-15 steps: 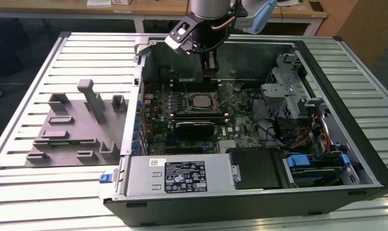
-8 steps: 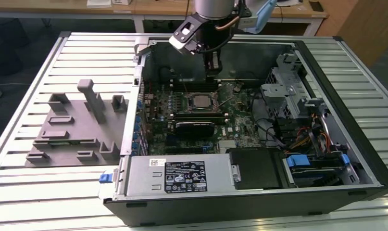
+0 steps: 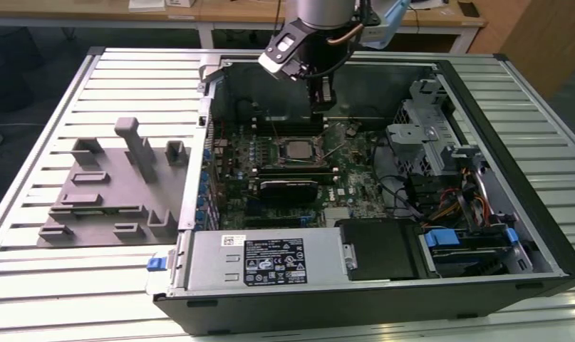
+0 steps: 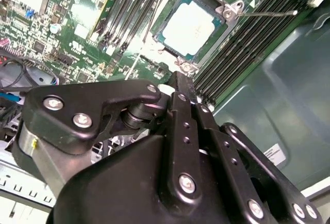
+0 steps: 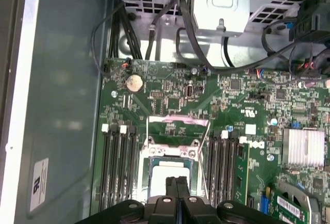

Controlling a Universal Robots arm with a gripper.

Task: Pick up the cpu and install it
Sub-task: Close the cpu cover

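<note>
Grey plastic fixture blocks point(image 3: 107, 189) sit on a slatted metal counter point(image 3: 40, 285), just off the exterior view's left side of an open black computer case point(image 3: 382, 313) that lies on its side. Inside the case, a green motherboard point(image 3: 268, 167) covers the floor toward the exterior view's left. The cpu point(image 3: 297, 149), a small square with a shiny silver top, lies flat in its socket near the middle of the case. Rows of black memory slots point(image 5: 119, 167) run along either side of it. Above it, a robot arm point(image 3: 311, 35) hangs down into the case from over the far wall. Its fingers point(image 3: 323, 96) are pressed together with nothing between them. In both wrist views they form one dark wedge, its tip near the socket and apart from the cpu. Toward the exterior view's right side of the case stands a metal drive cage point(image 3: 425, 132), with a tangle of coloured cables point(image 3: 454, 196) below it. A silver power supply point(image 3: 258, 260) runs along the case's near wall.
</note>
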